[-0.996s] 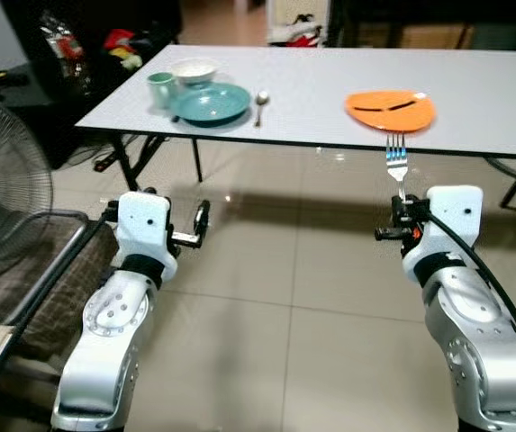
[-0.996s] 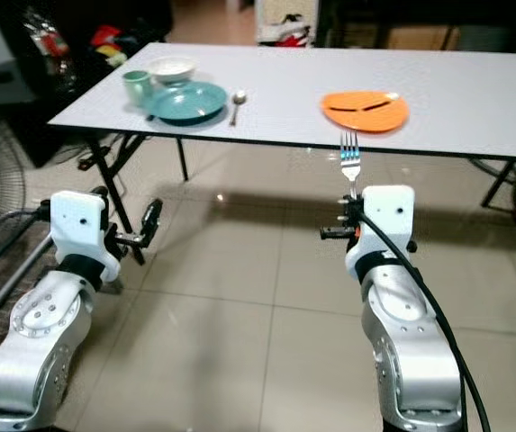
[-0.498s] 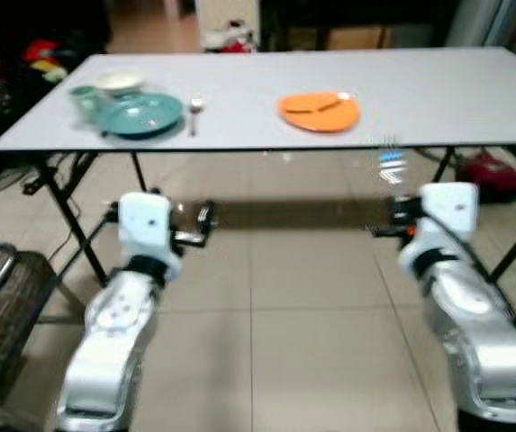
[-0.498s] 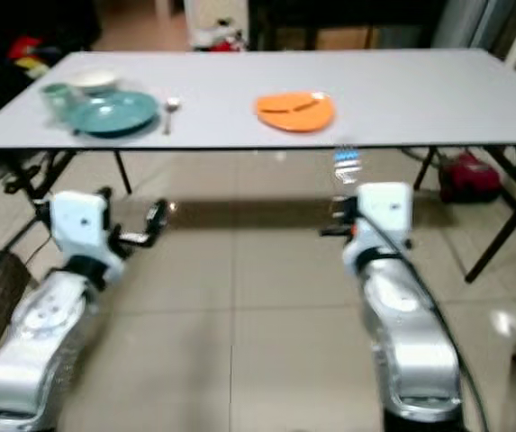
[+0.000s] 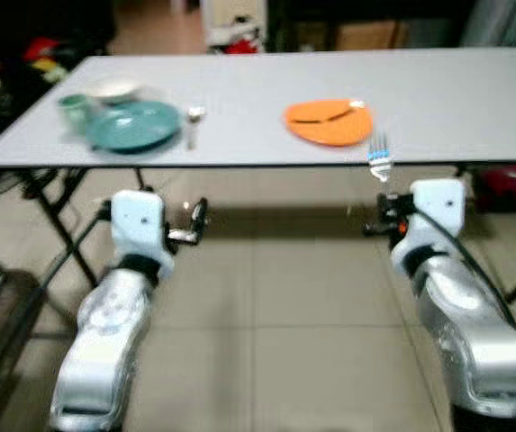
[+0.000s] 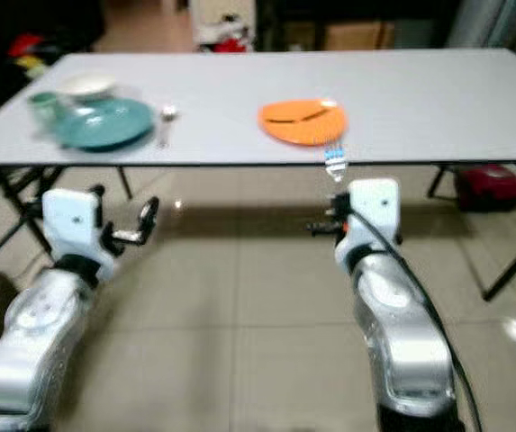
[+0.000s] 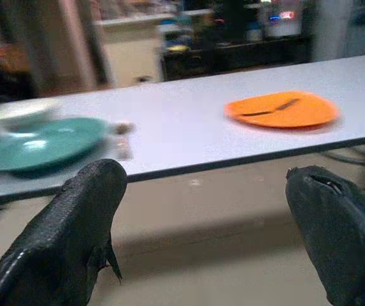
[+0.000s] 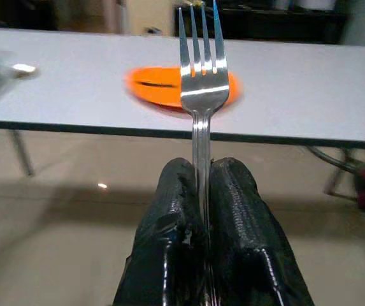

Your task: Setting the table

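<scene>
We are seeing right gripper (image 8: 198, 191) pinching fork (image 8: 201, 83) upright (tines up) before table (image 5: 456, 99); left gripper (image 7: 214, 210) gaping wide, holding nothing.

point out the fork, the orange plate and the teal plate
fork (image 8: 202, 76), right wrist view, on the base of the tines
orange plate (image 5: 328, 122), left eye view, on the plate's middle
teal plate (image 5: 132, 126), left eye view, on the plate's middle
</scene>
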Robot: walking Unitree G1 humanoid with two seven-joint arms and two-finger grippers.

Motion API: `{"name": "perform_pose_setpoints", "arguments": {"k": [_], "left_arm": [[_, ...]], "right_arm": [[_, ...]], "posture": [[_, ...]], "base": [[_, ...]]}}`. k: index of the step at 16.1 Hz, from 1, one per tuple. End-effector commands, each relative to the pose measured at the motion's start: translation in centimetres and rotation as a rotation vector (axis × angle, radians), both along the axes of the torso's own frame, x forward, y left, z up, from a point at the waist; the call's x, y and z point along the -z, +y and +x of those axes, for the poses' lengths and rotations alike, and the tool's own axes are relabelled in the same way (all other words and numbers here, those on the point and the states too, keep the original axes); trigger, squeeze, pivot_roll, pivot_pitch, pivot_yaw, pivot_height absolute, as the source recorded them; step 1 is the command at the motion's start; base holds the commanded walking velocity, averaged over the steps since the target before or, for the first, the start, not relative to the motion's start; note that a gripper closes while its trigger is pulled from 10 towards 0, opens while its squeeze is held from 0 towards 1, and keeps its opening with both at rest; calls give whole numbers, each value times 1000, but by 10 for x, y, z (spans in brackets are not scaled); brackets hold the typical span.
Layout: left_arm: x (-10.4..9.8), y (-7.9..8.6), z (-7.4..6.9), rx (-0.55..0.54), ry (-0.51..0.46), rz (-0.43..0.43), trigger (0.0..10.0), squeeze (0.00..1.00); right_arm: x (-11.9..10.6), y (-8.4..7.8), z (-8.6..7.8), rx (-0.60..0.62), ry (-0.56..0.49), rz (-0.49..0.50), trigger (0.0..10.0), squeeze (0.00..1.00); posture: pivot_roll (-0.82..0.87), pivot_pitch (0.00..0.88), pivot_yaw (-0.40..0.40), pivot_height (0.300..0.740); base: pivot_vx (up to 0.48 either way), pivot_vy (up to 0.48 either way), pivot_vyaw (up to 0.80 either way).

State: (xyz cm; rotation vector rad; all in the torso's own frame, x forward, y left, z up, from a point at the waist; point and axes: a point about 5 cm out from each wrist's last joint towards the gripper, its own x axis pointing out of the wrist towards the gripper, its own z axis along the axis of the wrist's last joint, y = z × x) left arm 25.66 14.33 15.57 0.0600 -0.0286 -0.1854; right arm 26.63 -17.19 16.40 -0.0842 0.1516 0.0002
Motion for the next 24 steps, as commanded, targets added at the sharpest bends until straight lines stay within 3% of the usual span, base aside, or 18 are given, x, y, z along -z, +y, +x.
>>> {"name": "perform_pose_setpoints", "arguments": {"k": [1, 24], "left_arm": [[-3, 6, -1, -15, -12, 19, 10000, 0], [-1, 1, -4, 24, -9, 29, 10000, 0]], "right_arm": [[-7, 3, 3, -18, -29, 11, 10000, 0], [-8, -2, 12, -72, -14, -10, 10000, 0]], "posture": [[18, 0, 46, 740], [22, 0, 46, 740]], "base": [[416, 0, 0], [411, 0, -97]]}}
